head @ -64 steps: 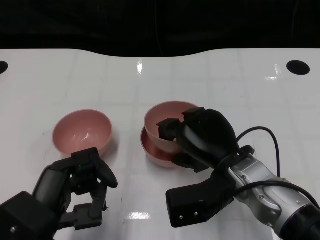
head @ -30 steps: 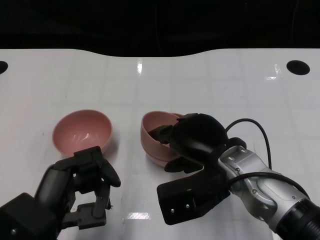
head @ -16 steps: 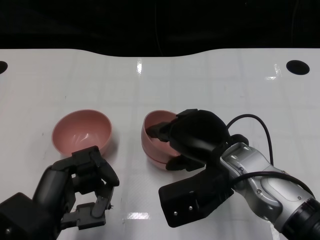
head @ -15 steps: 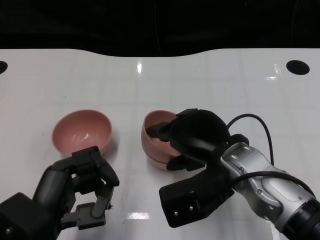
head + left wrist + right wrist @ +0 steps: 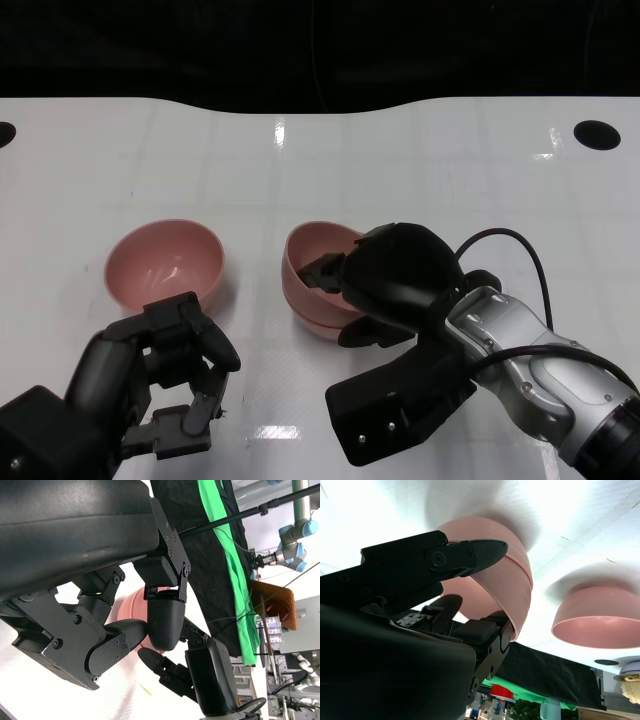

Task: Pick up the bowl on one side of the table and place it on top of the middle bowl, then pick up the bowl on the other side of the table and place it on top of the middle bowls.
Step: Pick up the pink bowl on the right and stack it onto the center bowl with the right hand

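Observation:
Two pink bowls stand nested at the table's middle: the upper bowl (image 5: 312, 250) sits slightly tilted in the lower bowl (image 5: 300, 310). My right hand (image 5: 395, 275) is open at the upper bowl's near right rim. In the right wrist view one of the fingers (image 5: 470, 552) lies outside the wall of the upper bowl (image 5: 512, 582) and others reach inside. A third pink bowl (image 5: 165, 262) stands upright at the left, also seen as the left bowl (image 5: 597, 615). My left hand (image 5: 160, 380) hovers just in front of it, fingers curled in, holding nothing; the left bowl (image 5: 131, 605) shows behind its fingers.
The glossy white table (image 5: 400, 160) has a dark round hole (image 5: 597, 134) at the far right and another hole (image 5: 5, 133) at the far left edge. A black cable (image 5: 500, 240) loops from my right wrist. Black backdrop lies beyond the table's far edge.
The upper bowl, tilted above the middle bowl 2.1 s ago, has come down and settled into it with my right hand. The left hand has barely moved.

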